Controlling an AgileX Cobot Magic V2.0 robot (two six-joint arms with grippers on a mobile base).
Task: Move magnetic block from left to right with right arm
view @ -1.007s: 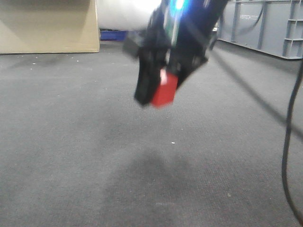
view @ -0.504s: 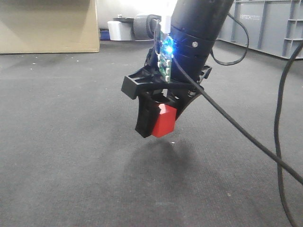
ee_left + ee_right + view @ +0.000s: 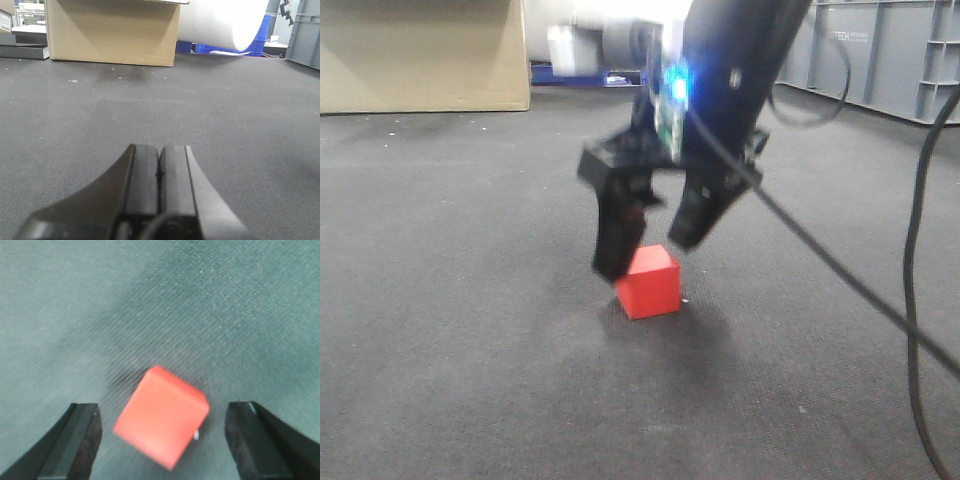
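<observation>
Risk: right gripper (image 3: 655, 250), fingers spread wide and holding nothing, could clip magnetic block (image 3: 649, 282) resting just below them.

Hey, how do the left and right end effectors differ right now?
The left end effector is shut, fingers pressed together, with nothing between them; the right end effector is open, fingers spread either side of the red cube. The left is held high over bare carpet; the right hangs above the cube. Both are black.

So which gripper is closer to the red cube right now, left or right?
Right. The right gripper hangs open just above the magnetic block, which sits on the dark mat between its fingers. The left gripper is shut, with no block in its view.
</observation>
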